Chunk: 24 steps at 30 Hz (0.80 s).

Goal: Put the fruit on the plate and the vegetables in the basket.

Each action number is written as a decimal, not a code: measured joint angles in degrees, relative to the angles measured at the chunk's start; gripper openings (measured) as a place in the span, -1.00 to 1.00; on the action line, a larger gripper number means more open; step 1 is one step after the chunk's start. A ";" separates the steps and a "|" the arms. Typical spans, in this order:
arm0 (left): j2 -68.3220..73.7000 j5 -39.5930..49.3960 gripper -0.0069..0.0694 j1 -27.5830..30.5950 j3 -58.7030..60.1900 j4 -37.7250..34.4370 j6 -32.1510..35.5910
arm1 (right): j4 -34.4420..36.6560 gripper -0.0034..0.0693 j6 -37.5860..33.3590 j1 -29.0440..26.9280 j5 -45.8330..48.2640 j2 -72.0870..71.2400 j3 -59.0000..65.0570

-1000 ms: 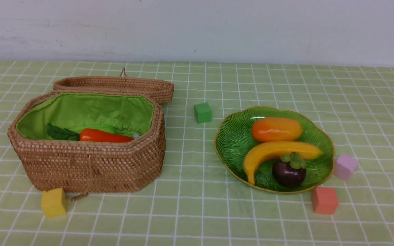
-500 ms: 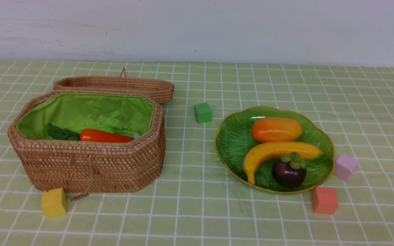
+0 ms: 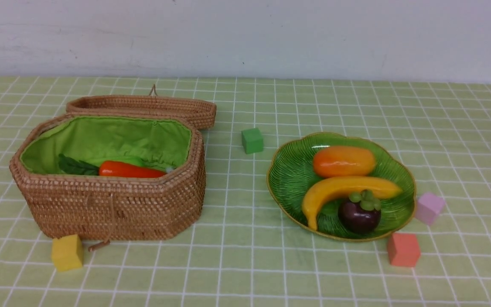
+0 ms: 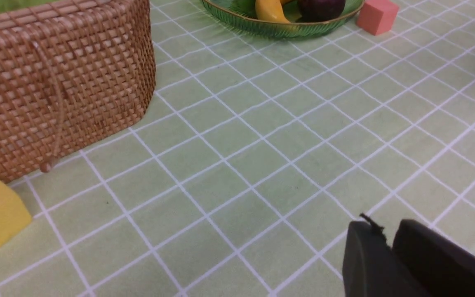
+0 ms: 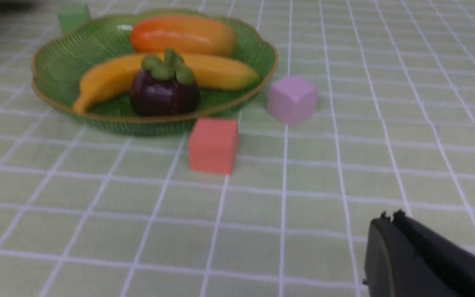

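Observation:
The fruit lies on the green leaf-shaped plate (image 3: 288, 179) at the right: the mango (image 3: 343, 161) at the back, the banana (image 3: 343, 189) across the middle, the mangosteen (image 3: 359, 215) in front. The open wicker basket (image 3: 109, 204) stands at the left. Of the vegetables, the carrot (image 3: 130, 169) with its dark leaves and a bright green one behind it show over the rim. Neither arm appears in the front view. My left gripper (image 4: 386, 231) hovers low over bare cloth near the basket, its tips slightly parted and empty. My right gripper (image 5: 390, 216) is shut on nothing, short of the plate (image 5: 64, 62).
The basket's lid (image 3: 143, 106) lies folded back behind it. Foam cubes sit on the checked cloth: green (image 3: 252, 140) between basket and plate, yellow (image 3: 67, 252) at the basket's front corner, pink (image 3: 428, 208) and red-orange (image 3: 403, 249) beside the plate.

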 joint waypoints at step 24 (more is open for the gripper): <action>0.00 0.01 -0.52 0.00 0.05 0.01 0.00 | 1.25 -0.93 -0.41 -0.19 -0.83 -0.08 0.16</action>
